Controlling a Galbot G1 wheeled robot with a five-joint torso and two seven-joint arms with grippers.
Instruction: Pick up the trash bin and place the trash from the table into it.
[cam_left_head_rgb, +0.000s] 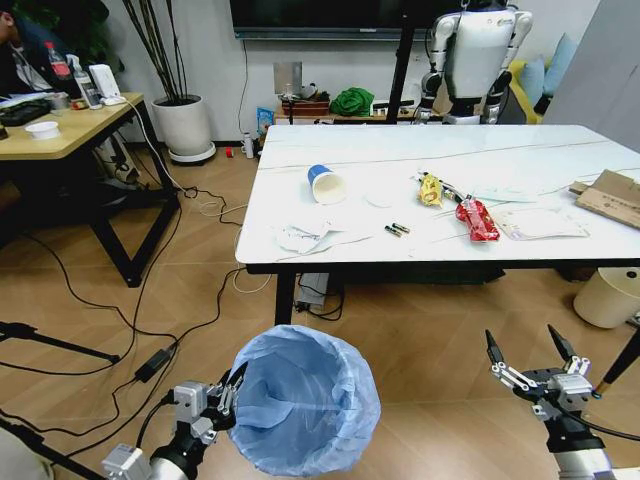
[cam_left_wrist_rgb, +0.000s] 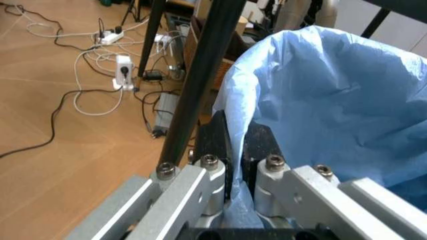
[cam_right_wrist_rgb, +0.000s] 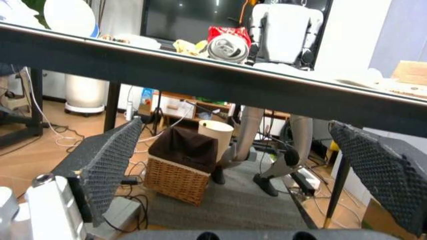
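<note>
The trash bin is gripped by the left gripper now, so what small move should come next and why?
Probably raise the trash bin toward the table edge. The left gripper is shut on its rim, the bin sits below the tabletop, and the cup and wrappers lie untouched. The right gripper hangs open, free to collect.

A round trash bin (cam_left_head_rgb: 305, 400) lined with crinkly light-blue plastic sits upright in front of the table (cam_left_head_rgb: 300, 215), its rim pinched by the left gripper (cam_left_head_rgb: 232, 388). On the glossy white marble-like top lies the trash: a blue-and-white paper cup (cam_left_head_rgb: 326, 184) tipped on its side, crumpled white paper (cam_left_head_rgb: 302, 237), yellow (cam_left_head_rgb: 431, 189) and red (cam_left_head_rgb: 477, 220) wrappers, a clear packet (cam_left_head_rgb: 540, 223) and torn brown cardboard (cam_left_head_rgb: 612, 197)
</note>
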